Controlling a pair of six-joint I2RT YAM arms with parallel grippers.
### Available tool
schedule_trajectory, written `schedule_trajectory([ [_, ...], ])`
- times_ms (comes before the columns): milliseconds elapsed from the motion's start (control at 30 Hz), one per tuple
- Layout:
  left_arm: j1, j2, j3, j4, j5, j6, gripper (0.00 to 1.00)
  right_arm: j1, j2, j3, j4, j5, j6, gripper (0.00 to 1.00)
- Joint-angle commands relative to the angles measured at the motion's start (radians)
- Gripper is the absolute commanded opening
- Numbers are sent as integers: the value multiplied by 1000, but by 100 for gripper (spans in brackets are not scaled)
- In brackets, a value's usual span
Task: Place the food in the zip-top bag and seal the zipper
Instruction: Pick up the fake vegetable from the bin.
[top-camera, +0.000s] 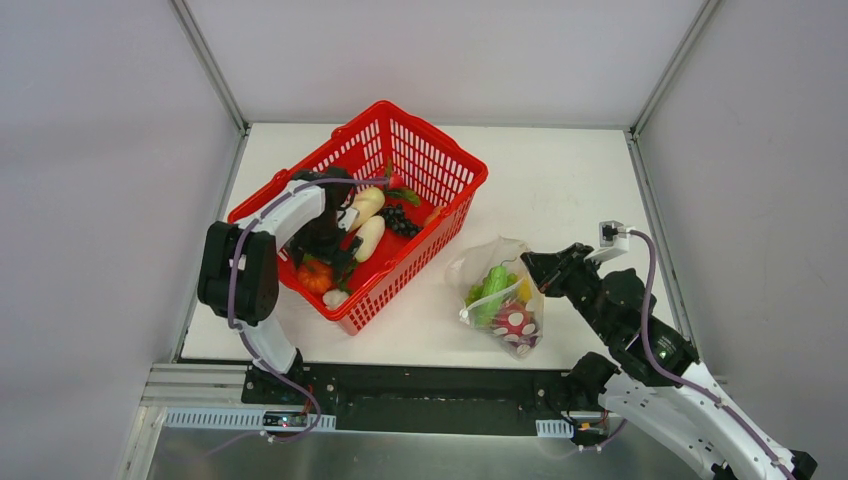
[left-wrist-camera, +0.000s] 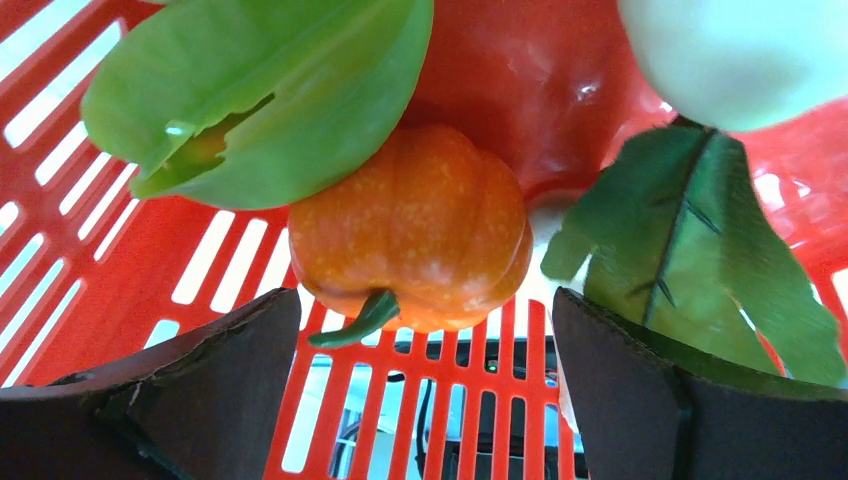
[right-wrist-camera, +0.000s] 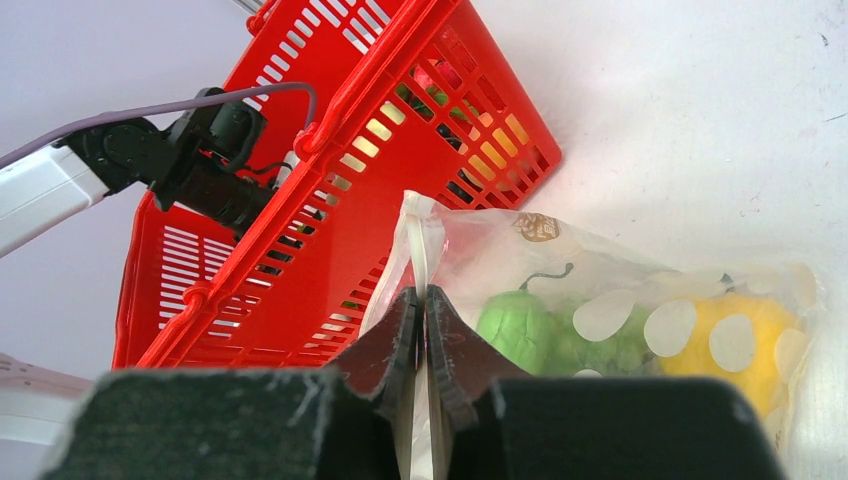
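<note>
Left gripper (left-wrist-camera: 425, 308): jaws wide apart, empty, straddling orange pumpkin (left-wrist-camera: 410, 232) inside red basket (top-camera: 420, 150), far left.
Right gripper (right-wrist-camera: 423, 300): pinched closed on edge of zip-top bag (right-wrist-camera: 600, 262).
Zip-top bag: on table (top-camera: 560, 180), right of basket; green, yellow, red food (top-camera: 495, 287) inside.

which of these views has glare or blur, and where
Top external: even soft light, sharp, faint shadow beside the red basket. Left wrist: orange pumpkin sharp, small glare spot on the glossy red basket behind it, open left claw soft and dark at the bottom. Right wrist: zip-top bag sharp, right claw pinching its edge dark, slightly soft.
</note>
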Motion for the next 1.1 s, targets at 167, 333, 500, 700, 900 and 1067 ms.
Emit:
schedule_trajectory([
  [167, 22, 54, 19, -40, 0, -16, 98, 2, -13, 37, 33, 13, -12, 9],
  [333, 28, 110, 35, -40, 16, -25, 96, 3, -10, 38, 33, 6, -12, 9],
  [500, 29, 126, 47, -55, 30, -34, 88, 2, -13, 38, 32, 9, -10, 9],
  [700, 28, 22, 52, -73, 61, -51, 62, 3, -20, 38, 31, 14, -10, 9],
  [900, 28, -185, 24, -82, 79, -77, 49, 3, -3, 40, 32, 7, -1, 9],
  [1067, 21, -352, -8, -101, 87, -101, 50, 2, 5, 35, 42, 1, 5, 9],
])
